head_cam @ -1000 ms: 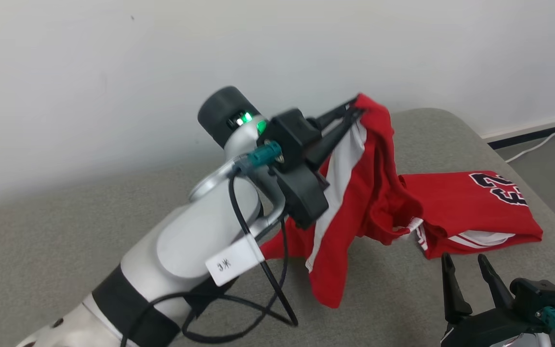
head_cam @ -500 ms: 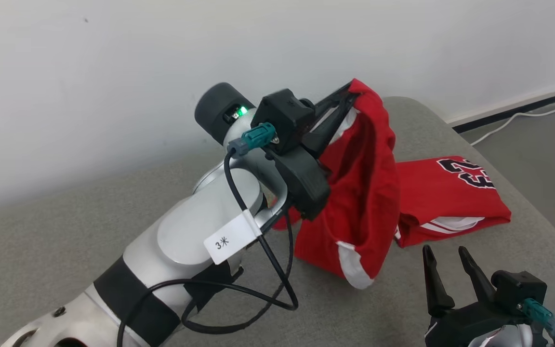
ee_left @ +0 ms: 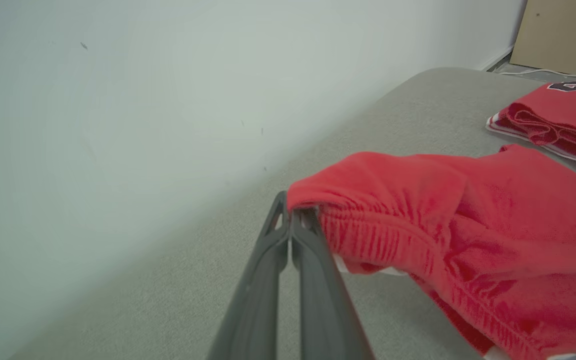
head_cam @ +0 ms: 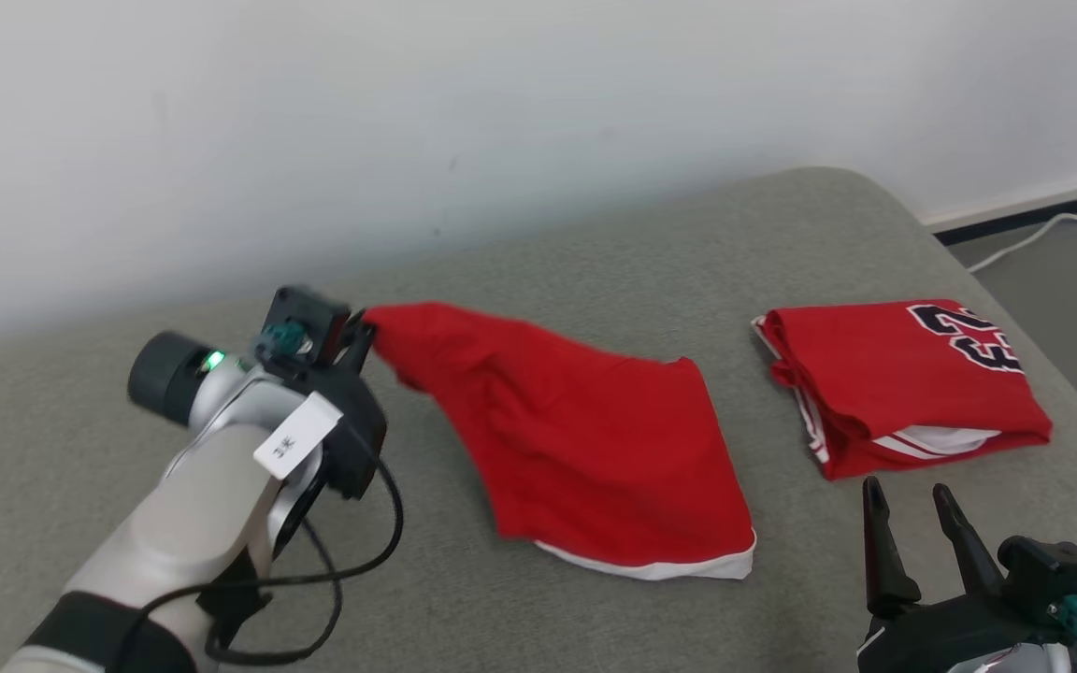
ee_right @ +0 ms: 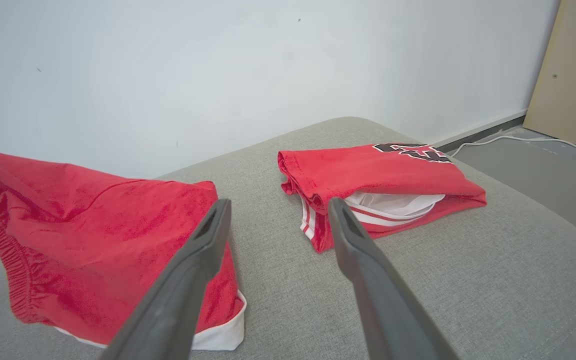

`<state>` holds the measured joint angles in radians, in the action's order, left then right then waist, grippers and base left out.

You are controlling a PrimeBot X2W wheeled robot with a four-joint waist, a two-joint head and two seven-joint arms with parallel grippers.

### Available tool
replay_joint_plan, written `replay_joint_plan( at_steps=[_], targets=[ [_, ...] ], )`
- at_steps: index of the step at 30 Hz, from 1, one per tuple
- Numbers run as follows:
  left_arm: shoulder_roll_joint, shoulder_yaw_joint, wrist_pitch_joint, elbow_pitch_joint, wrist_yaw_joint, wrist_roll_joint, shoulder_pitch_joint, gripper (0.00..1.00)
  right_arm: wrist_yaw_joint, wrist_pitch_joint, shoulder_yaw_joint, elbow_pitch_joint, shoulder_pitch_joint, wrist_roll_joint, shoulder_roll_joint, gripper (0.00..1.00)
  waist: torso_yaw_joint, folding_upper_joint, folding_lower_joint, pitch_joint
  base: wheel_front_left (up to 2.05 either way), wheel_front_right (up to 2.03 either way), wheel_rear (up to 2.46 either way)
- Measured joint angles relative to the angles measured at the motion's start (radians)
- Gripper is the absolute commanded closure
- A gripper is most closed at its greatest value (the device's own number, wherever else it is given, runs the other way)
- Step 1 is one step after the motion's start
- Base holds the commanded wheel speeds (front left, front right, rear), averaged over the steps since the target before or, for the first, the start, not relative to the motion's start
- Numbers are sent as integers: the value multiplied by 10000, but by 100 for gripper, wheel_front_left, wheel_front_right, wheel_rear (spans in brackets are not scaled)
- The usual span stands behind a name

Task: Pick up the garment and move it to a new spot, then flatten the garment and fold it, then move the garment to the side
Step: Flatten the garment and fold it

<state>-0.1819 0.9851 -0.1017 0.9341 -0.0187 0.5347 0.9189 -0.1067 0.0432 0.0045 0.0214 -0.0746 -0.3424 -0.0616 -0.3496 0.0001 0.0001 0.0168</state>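
Note:
The garment [head_cam: 585, 449] is a pair of red shorts with a white hem, spread across the middle of the grey cushion [head_cam: 595, 252]. My left gripper [head_cam: 366, 332] is shut on its elastic waistband corner at the left, holding that corner slightly raised. In the left wrist view the closed fingertips [ee_left: 290, 210] pinch the gathered edge of the garment [ee_left: 468, 225]. My right gripper [head_cam: 908, 495] stands open at the lower right, holding nothing. The right wrist view shows the right gripper [ee_right: 278, 212] with its jaws spread, the garment [ee_right: 93, 220] lying to its left.
A folded red jersey [head_cam: 903, 383] with dark numbers lies at the cushion's right end, ahead of the right gripper; the folded jersey [ee_right: 368, 172] shows white lining. A white wall runs behind. A white cable [head_cam: 1034, 243] lies on the floor at the far right, near a tan panel [ee_right: 568, 75].
My left arm swung down and to the left with the garment, which went from hanging bunched in the air to lying spread on the cushion. The right gripper stayed open.

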Motion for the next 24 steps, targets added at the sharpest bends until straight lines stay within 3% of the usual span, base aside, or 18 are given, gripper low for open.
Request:
replay_joint_plan(
  at_steps=[8,14,24],
  targets=[
    [-244,46,-15,537,-153,27,-572,100,-2,19,-42,-29,-15,-2,-13,0,920,0,0,-55,0,0,0],
    [-694,54,10,1191,318,-94,-523,100,12,6,336,4,183,6,4,0,1473,0,0,-84,0,0,0],
    [-1074,136,-128,1542,349,-232,-449,100,102,-132,610,82,351,73,-6,0,1203,0,0,-153,0,0,0]
  ],
)
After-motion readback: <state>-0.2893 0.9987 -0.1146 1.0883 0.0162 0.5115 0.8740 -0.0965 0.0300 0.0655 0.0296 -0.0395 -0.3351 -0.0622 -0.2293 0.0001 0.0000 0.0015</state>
